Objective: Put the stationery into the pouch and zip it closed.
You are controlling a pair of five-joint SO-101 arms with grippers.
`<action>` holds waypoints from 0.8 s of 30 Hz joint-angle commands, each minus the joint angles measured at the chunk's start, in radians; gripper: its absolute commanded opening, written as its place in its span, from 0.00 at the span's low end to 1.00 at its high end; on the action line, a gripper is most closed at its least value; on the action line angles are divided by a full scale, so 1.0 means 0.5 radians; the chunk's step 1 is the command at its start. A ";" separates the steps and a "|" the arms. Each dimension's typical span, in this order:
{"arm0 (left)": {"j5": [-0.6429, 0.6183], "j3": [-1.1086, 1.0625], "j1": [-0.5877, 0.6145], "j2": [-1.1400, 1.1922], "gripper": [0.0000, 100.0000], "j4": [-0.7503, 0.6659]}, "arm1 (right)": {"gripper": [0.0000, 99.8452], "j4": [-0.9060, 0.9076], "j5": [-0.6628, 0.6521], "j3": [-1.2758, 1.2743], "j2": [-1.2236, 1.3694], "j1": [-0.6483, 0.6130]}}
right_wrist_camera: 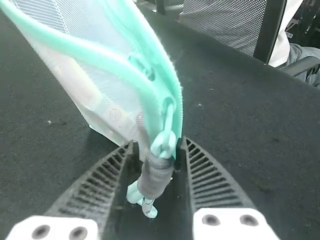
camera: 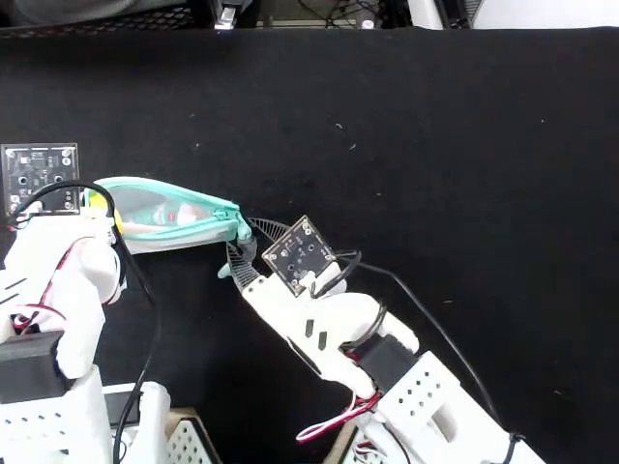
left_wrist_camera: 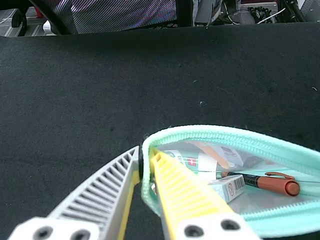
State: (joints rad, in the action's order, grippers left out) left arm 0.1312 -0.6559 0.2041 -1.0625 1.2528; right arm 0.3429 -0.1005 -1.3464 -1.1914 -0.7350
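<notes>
Left wrist view tells me the stationery (left_wrist_camera: pixel 270 183) is in, pouch (left_wrist_camera: pixel 225 132) not zipped yet, left end effector (left_wrist_camera: pixel 146 152) pinching its end, right end effector (right_wrist_camera: pixel 156 145) open around the zipper pull (right_wrist_camera: pixel 157 177).

A black table cover (camera: pixel 435 135) spreads across the high view, with a few pale lint specks (camera: pixel 338 126) in the upper middle. Beyond its far edge, along the top of the frame, a dark mesh surface (camera: pixel 97 17) lies at upper left and a white panel (camera: pixel 546 12) at upper right. In the left wrist view, a mesh chair back (left_wrist_camera: pixel 120 12) spans the top left, and tangled cables (left_wrist_camera: pixel 260 11) sit at top right. In the right wrist view, 1 mesh chair back (right_wrist_camera: pixel 225 25) with a black frame bar (right_wrist_camera: pixel 272 30) stands at upper right.
</notes>
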 commanded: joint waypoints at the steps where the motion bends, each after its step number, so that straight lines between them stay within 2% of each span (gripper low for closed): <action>1: 0.021 -0.253 -0.038 0.061 0.03 0.028 | 0.13 -0.138 -0.021 0.054 0.259 0.025; 6: 0.021 -0.253 -0.038 0.061 0.03 0.028 | 0.13 -0.172 -0.018 0.149 0.477 0.025; 17: 0.021 -0.256 -0.038 0.061 0.03 0.028 | 0.13 -0.169 -0.021 0.158 0.462 0.025; 22: 0.025 -0.284 -0.038 0.061 0.03 0.012 | 0.22 -0.009 -0.018 0.155 0.232 0.025; 24: 0.025 -0.281 -0.038 0.061 0.03 0.012 | 0.23 0.061 -0.018 0.146 0.124 0.025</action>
State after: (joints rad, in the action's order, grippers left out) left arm 0.1327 -0.6682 0.2041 -1.0641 1.2513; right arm 0.3353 -0.1020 -1.3265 -1.0564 -0.7350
